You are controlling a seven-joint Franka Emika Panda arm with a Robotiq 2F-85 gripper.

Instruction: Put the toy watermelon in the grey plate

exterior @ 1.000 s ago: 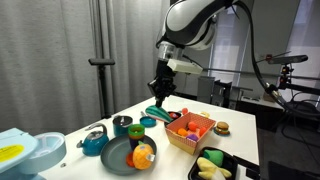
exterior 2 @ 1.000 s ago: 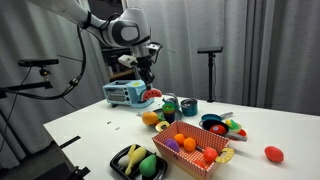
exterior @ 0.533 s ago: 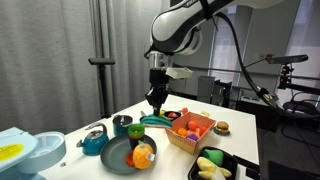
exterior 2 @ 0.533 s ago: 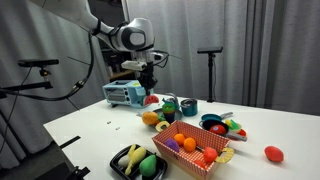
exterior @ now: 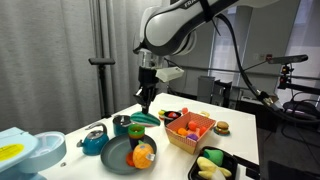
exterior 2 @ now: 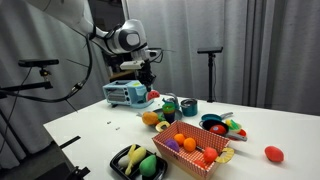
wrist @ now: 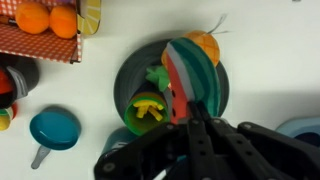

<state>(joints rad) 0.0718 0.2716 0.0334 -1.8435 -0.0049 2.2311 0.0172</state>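
With my gripper (wrist: 190, 108) clamping it, I am holding the smooth, stripe-rinded toy watermelon (wrist: 188, 65) wedge over the round, shallow grey plate (wrist: 124, 90).

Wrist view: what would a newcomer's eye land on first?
The toy watermelon, red flesh and striped green rind, held in the gripper, fills the middle, right over the grey plate. An orange toy fruit sits at the plate's edge, and a red basket of toy food shows in the top-left corner.

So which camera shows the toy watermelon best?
The wrist view: the toy watermelon is large there, red flesh and green rind clear. In both exterior views it is a small shape under the pincer.
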